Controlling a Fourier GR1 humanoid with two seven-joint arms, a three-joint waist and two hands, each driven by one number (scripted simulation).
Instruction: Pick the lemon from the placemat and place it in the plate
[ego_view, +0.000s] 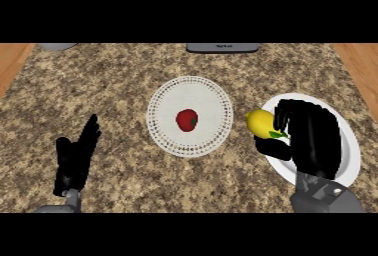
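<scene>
Lemon (260, 122) off placemat (190, 116), my right hand (310, 140) fingers curled round it over plate (353, 150), center right; release left. Left hand (76, 155) rests lower left, fingers straight.

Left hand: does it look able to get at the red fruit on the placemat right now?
Probably yes. The left hand rests open beside the placemat, and only bare counter lies between it and the red fruit. The right hand, holding the lemon, is off to the other side.

The right hand (314, 142) covers most of the white plate (353, 150) near the counter's right edge and hides part of the lemon (260, 122). At the counter's far edge, two grey objects — one (223, 47) central, one (57, 46) near the left corner — are cut off, unidentifiable.
</scene>
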